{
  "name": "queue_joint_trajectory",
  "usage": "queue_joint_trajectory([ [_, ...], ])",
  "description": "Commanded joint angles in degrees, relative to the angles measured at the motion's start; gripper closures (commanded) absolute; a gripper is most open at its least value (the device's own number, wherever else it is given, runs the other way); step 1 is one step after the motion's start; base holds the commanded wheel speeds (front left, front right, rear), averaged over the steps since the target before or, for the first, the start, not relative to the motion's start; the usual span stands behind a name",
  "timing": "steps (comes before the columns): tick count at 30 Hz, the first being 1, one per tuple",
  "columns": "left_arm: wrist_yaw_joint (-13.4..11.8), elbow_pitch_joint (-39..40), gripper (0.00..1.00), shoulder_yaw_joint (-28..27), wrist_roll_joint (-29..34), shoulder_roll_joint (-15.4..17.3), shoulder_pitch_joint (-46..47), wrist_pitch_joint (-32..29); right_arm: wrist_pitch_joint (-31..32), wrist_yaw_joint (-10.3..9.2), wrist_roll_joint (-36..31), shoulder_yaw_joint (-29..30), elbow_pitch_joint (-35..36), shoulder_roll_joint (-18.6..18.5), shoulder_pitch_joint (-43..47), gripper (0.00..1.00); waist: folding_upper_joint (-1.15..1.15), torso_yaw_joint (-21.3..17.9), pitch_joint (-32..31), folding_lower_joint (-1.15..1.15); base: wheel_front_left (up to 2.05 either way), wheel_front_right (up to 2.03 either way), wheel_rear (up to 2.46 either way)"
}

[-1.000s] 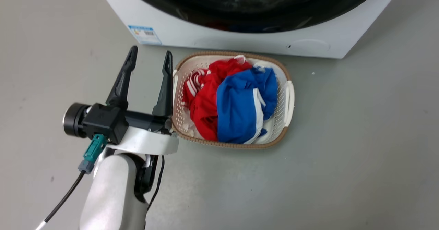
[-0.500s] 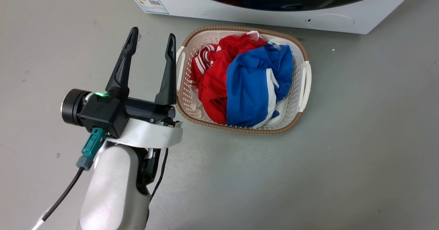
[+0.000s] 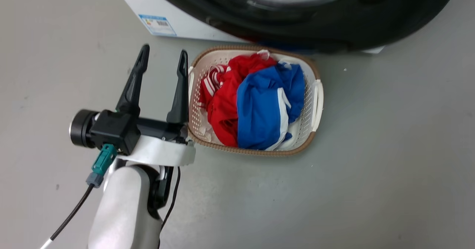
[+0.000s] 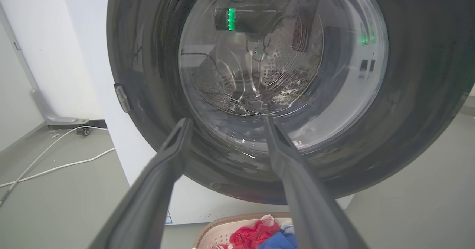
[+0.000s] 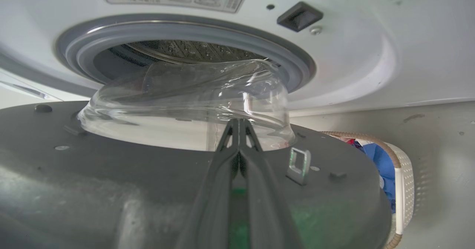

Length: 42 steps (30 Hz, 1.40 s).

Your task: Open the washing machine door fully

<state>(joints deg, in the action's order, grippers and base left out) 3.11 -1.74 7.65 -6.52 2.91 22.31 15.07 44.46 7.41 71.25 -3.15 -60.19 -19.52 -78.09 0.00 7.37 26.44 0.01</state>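
Note:
The washing machine (image 3: pixel 148 4) is a white box at the top of the head view. Its glossy black washing machine door (image 3: pixel 334 26) stands swung partly out from the front, over the far edge of the laundry basket. The right wrist view shows the door's inner face (image 5: pixel 111 182), its clear glass bowl (image 5: pixel 185 100) and, behind it, the grey-ringed drum mouth (image 5: pixel 185 48). My right gripper (image 5: pixel 239 122) is shut, its tips lying against the bowl's base on the door's inner side. My left gripper (image 3: pixel 163 52) is open and empty, left of the basket, facing the door's outer face (image 4: pixel 408 130).
A woven-rimmed white basket (image 3: pixel 318 93) holding red and blue clothes sits on the grey floor right in front of the machine, under the door's swing. White cables (image 4: pixel 55 160) trail across the floor left of the machine. A metal latch hook (image 5: pixel 298 161) sticks up from the door.
The head camera has shifted up and down. The door, flush with the machine front earlier, now stands out over the basket's far rim. My left gripper stays open in place.

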Motion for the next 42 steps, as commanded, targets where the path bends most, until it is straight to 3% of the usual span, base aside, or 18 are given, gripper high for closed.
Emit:
queue_joint_trajectory([
  [1,0.20,-0.37,0.00,-0.08,-0.35,0.00,-0.90,0.15,0.37,0.14,0.41,-0.22,0.47,0.89,0.94,1.00,0.00,-0.72,-1.38,-0.01,0.00,0.00,0.00],
  [11,2.25,-5.14,0.00,-0.23,0.19,0.05,-5.62,0.15,7.17,0.15,1.69,-1.40,8.49,2.69,14.78,1.00,0.00,-2.06,-9.53,-0.01,0.00,0.00,0.00],
  [24,2.74,-8.72,0.00,-0.13,-0.23,0.23,-13.15,0.15,12.48,0.15,3.30,-1.52,20.67,9.36,34.52,1.00,0.00,-0.90,-19.85,-0.01,0.00,0.00,0.00],
  [35,2.61,-9.58,0.00,0.33,-0.58,0.11,-15.73,0.15,15.30,0.15,4.17,-1.05,28.07,15.06,43.65,1.00,0.00,1.06,-23.00,-0.01,0.00,0.00,0.00],
  [42,2.12,-10.24,0.00,0.57,-0.70,0.06,-16.17,0.15,14.59,0.15,6.37,-4.02,31.64,16.77,48.12,1.00,0.00,1.11,-23.85,-0.01,0.00,0.00,0.00],
])
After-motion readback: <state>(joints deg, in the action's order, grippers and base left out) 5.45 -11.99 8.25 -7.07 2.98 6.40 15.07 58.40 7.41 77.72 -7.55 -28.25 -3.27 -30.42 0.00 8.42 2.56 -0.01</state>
